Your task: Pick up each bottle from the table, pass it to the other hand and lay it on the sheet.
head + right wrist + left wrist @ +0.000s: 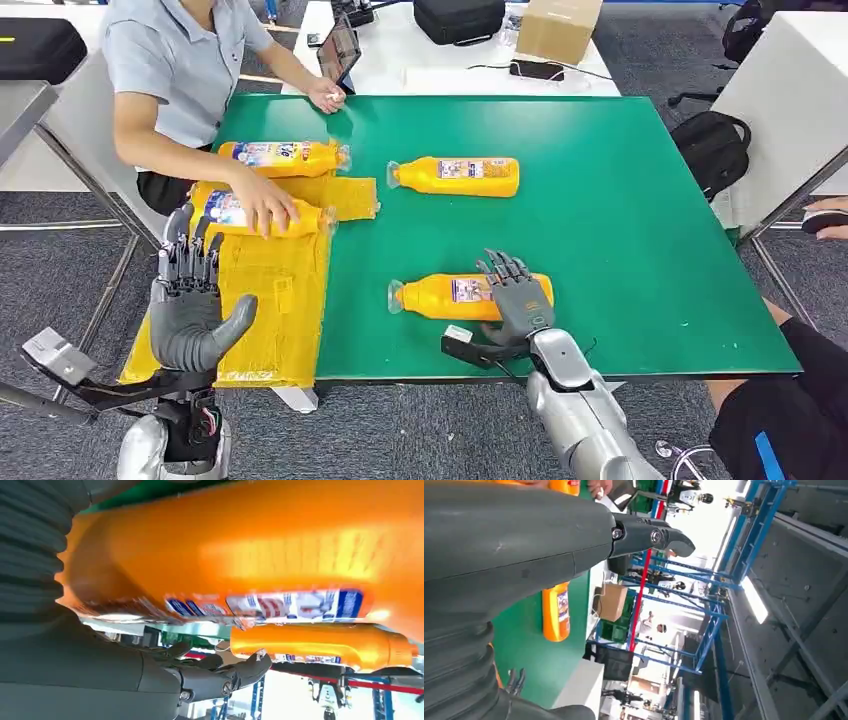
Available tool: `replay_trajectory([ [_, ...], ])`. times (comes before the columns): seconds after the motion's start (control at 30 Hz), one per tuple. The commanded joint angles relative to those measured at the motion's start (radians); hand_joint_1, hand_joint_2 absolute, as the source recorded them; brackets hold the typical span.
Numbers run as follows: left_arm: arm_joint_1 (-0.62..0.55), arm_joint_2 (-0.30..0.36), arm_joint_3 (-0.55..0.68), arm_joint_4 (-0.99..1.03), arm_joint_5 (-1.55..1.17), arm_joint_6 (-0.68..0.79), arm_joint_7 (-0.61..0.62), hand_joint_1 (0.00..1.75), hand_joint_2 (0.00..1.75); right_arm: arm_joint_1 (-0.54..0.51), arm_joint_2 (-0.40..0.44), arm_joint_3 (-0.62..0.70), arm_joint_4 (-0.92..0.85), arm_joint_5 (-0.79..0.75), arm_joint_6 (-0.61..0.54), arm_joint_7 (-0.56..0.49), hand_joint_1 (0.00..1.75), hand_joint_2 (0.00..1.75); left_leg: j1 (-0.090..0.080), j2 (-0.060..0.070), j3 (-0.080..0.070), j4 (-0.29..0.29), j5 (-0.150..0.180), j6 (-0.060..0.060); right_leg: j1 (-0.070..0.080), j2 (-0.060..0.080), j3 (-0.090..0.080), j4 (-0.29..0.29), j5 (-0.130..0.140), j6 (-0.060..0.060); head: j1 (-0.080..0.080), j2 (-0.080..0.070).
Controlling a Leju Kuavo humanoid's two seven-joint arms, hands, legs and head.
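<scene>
On the green bench [620, 230] the near bottle [450, 295] is laid crosswise, cap toward the sheet [270, 300]. It's covered by the right robot hand [517, 297], fingers spread, grip can't be judged yet. Left robot hand [192, 300] is held released over the sheet.

Glossy orange plastic bottles [470, 296] with printed paper labels; matt green table surface [620, 220]; crinkled yellow sheet [270, 290].

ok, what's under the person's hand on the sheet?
A yellow bottle lies on its side on the yellow sheet, with the person's hand pressing on its middle. The hand covers part of the label; the sheet under the bottle is hidden.
</scene>
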Motion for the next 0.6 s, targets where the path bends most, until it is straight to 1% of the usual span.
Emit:
replay_trajectory([
  [0.03, -0.004, -0.003, 0.011, 0.052, 0.009, -0.002, 0.008, 0.00, 1.75, -0.009, -0.023, 0.014, 0.108, 0.030, 0.006, 0.013, 0.00, 1.75, 0.000, -0.001, 0.002, -0.001, 0.000, 0.001, 0.001, -0.002, 0.002, -0.001, 0.000, -0.002, 0.000, 0.000],
  [0.13, 0.016, -0.003, 0.009, 0.038, 0.030, -0.012, 0.019, 0.00, 1.75, 0.005, -0.015, 0.040, 0.077, 0.071, -0.005, 0.029, 0.00, 1.75, 0.000, -0.001, 0.002, -0.002, 0.001, 0.001, 0.001, -0.003, 0.003, -0.002, 0.000, -0.003, 0.000, 0.000],
  [0.23, 0.033, -0.003, 0.009, 0.029, 0.058, -0.016, 0.039, 0.00, 1.75, 0.026, -0.005, 0.055, 0.038, 0.087, 0.011, 0.025, 0.00, 1.75, 0.000, 0.000, 0.002, -0.001, 0.000, 0.001, 0.001, -0.002, 0.003, -0.001, 0.000, -0.002, 0.000, 0.000],
  [0.3, 0.043, -0.003, 0.009, 0.023, 0.074, -0.021, 0.051, 0.00, 1.75, 0.034, 0.001, 0.062, 0.021, 0.093, 0.026, 0.032, 0.00, 1.75, 0.000, -0.001, 0.003, -0.002, 0.000, 0.001, 0.001, -0.002, 0.003, -0.002, 0.000, -0.004, 0.000, 0.000],
  [0.33, 0.053, -0.002, 0.009, 0.018, 0.096, -0.023, 0.068, 0.00, 1.75, 0.033, 0.004, 0.063, 0.021, 0.097, 0.059, 0.044, 0.00, 1.75, 0.000, -0.001, 0.003, -0.003, 0.000, 0.002, 0.001, -0.003, 0.004, -0.003, 0.000, -0.004, 0.000, 0.000],
  [0.37, 0.071, -0.001, 0.013, 0.008, 0.101, -0.026, 0.078, 0.00, 1.75, 0.021, 0.005, 0.070, 0.046, 0.106, 0.129, 0.101, 0.00, 1.75, 0.000, 0.000, 0.003, -0.002, 0.000, 0.001, 0.001, -0.002, 0.003, -0.002, 0.000, -0.003, 0.000, 0.000],
  [0.4, 0.080, 0.000, 0.017, 0.003, 0.104, -0.026, 0.082, 0.00, 1.75, 0.008, 0.007, 0.070, 0.073, 0.106, 0.168, 0.115, 0.00, 1.75, 0.000, 0.000, 0.003, -0.002, 0.000, 0.001, 0.001, -0.002, 0.003, -0.002, 0.000, -0.004, 0.000, 0.000],
  [0.43, 0.094, 0.002, 0.026, -0.001, 0.106, -0.026, 0.092, 0.00, 1.75, -0.011, 0.011, 0.054, 0.121, 0.100, 0.219, 0.152, 0.00, 1.75, 0.000, 0.001, 0.003, -0.001, 0.000, 0.001, 0.001, 0.000, 0.002, -0.001, 0.000, -0.003, 0.000, 0.000],
  [0.47, 0.103, 0.003, 0.035, -0.003, 0.105, -0.028, 0.095, 0.00, 1.75, -0.024, 0.006, 0.062, 0.158, 0.106, 0.243, 0.171, 0.00, 1.75, 0.000, 0.001, 0.003, -0.002, 0.000, 0.001, 0.001, 0.000, 0.003, -0.002, 0.000, -0.003, 0.000, 0.000],
  [0.57, 0.116, 0.004, 0.056, 0.004, 0.104, -0.035, 0.107, 0.00, 1.75, -0.037, -0.014, 0.056, 0.214, 0.106, 0.254, 0.202, 0.00, 1.75, 0.000, 0.005, 0.007, -0.002, -0.002, 0.000, 0.001, 0.004, 0.004, -0.002, 0.002, -0.003, 0.000, 0.000],
  [0.6, 0.120, 0.005, 0.060, 0.003, 0.100, -0.038, 0.112, 0.00, 1.75, -0.037, -0.024, 0.059, 0.219, 0.106, 0.261, 0.219, 0.00, 1.75, 0.000, 0.003, 0.009, -0.004, -0.001, -0.001, 0.001, 0.002, 0.005, -0.003, 0.002, -0.004, 0.000, 0.000],
])
